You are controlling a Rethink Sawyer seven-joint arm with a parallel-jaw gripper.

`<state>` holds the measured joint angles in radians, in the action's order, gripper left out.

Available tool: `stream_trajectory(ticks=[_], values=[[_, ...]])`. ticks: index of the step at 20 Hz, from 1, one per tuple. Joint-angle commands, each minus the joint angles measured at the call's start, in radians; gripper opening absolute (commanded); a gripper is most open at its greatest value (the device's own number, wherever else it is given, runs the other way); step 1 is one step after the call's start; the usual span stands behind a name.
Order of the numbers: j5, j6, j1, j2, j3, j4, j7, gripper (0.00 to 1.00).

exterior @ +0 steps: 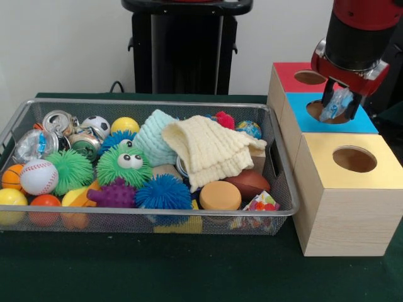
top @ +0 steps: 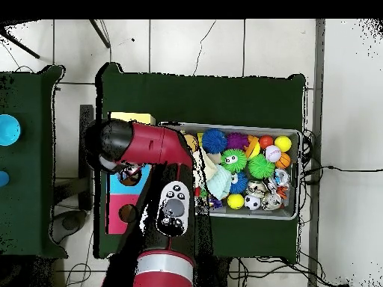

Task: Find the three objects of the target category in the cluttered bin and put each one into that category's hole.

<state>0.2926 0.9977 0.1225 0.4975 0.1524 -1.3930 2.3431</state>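
Bin [exterior: 19,119]: wire mesh on the green bench, left of the boxes; crushed cans [exterior: 60,121] at its far left corner, among balls and cloths
Blue hole [exterior: 320,110]: middle box, directly beneath the held object; red hole [exterior: 310,77] behind, yellow hole [exterior: 354,158] in front
End effector [exterior: 340,106]: closed on a crumpled clear plastic piece [exterior: 335,104], hanging just over the blue hole; drop is straight down
Views: front shows the grip and hole alignment; overhead shows both only partly, past the arm [top: 146,146]
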Motion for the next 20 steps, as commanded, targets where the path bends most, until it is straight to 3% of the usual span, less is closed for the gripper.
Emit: stream_trajectory(ticks=[1, 16, 20], values=[[-0.004, 0.082, -0.035, -0.037, -0.096, 0.007, 0.059, 0.0], [-0.026, 0.245, -0.068, -0.061, -0.115, 0.076, 0.047, 0.0], [-0.028, 0.241, -0.065, -0.047, -0.112, 0.066, 0.046, 0.0]])
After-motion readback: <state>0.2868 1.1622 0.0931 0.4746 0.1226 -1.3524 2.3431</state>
